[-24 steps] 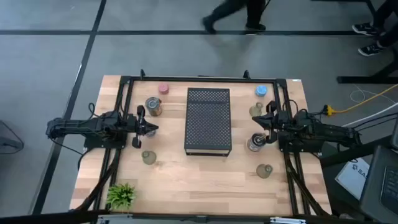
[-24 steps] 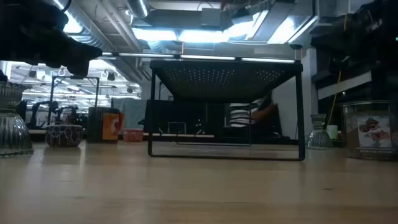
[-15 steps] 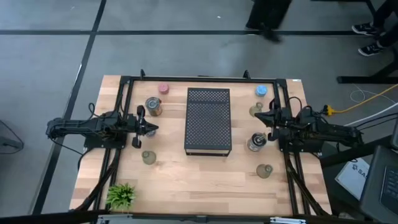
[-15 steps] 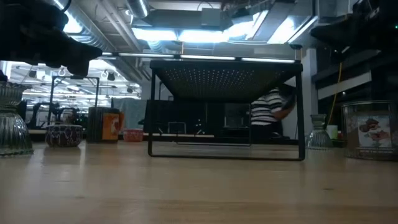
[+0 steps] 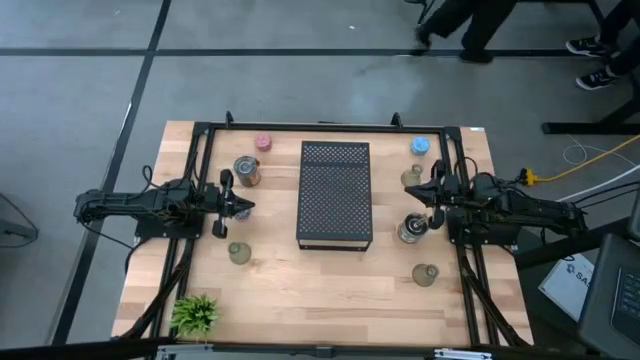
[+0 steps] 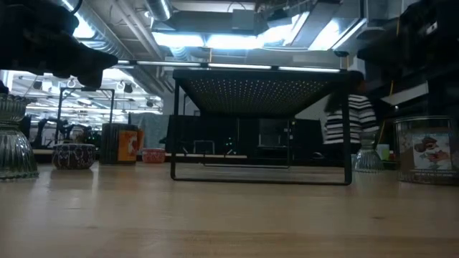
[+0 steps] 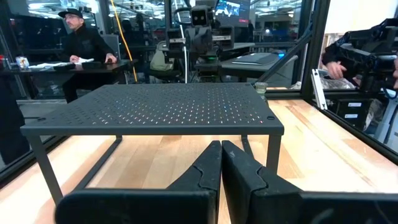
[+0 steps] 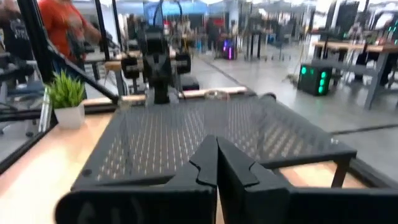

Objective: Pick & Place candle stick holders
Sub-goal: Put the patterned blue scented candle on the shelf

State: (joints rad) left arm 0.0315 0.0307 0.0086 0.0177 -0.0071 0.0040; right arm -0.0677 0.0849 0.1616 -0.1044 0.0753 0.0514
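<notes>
Several small holders stand on their bases on the wooden table around a black perforated tray (image 5: 335, 195). Left of it are a pink one (image 5: 263, 143), a silvery glass one (image 5: 246, 170) and an olive one (image 5: 238, 253). Right of it are a blue one (image 5: 419, 146), a clear one (image 5: 411, 177), a silvery one (image 5: 410, 230) and an olive one (image 5: 425, 274). My left gripper (image 5: 246, 206) is shut and empty beside the tray's left side (image 7: 155, 109). My right gripper (image 5: 420, 196) is shut and empty beside the tray's right side (image 8: 211, 140), between the clear and silvery holders.
A small green plant (image 5: 195, 313) stands at the near left corner. A black frame (image 5: 330, 126) runs round the table. The tray stands on thin legs with open space beneath it (image 6: 262, 125). People move on the floor beyond the far edge (image 5: 470, 20).
A person has walked along the floor beyond the far edge, toward the right. Both grippers stay shut and none of the holders has moved.
</notes>
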